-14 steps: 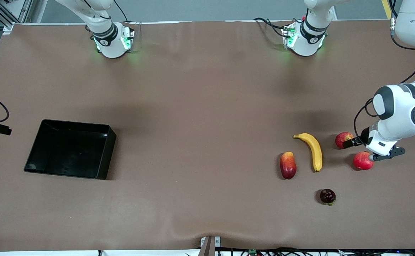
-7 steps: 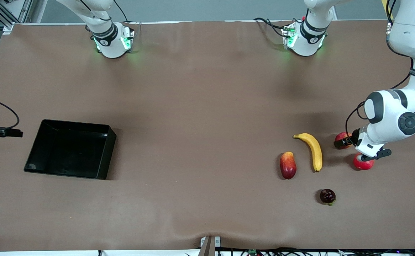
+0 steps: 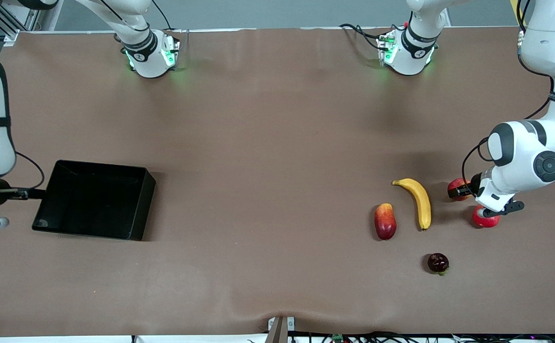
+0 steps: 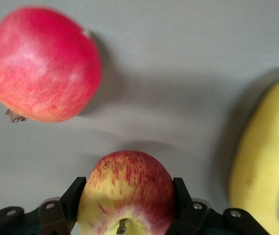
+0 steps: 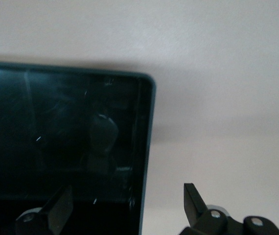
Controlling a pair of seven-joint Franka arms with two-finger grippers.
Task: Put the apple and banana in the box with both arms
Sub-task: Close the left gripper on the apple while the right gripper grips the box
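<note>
The apple (image 3: 454, 184) lies on the table near the left arm's end, red with yellow patches. My left gripper (image 3: 461, 191) is down around it, and in the left wrist view its fingers (image 4: 78, 190) press both sides of the apple (image 4: 125, 181). The banana (image 3: 420, 202) lies beside the apple, toward the right arm's end, and also shows in the left wrist view (image 4: 264, 161). The empty black box (image 3: 92, 200) sits near the right arm's end. My right gripper (image 3: 30, 193) is open and hangs over the box's outer wall (image 5: 147, 147), one finger on each side.
A pinkish-red round fruit (image 3: 486, 219) lies just nearer the camera than the apple, close to the left wrist; it also shows in the left wrist view (image 4: 41, 63). A red-yellow mango-like fruit (image 3: 385, 221) and a dark round fruit (image 3: 438, 263) lie near the banana.
My left gripper moved down a little over the apple, then closed on it. My right arm came into view and moved up to the box's outer edge.
</note>
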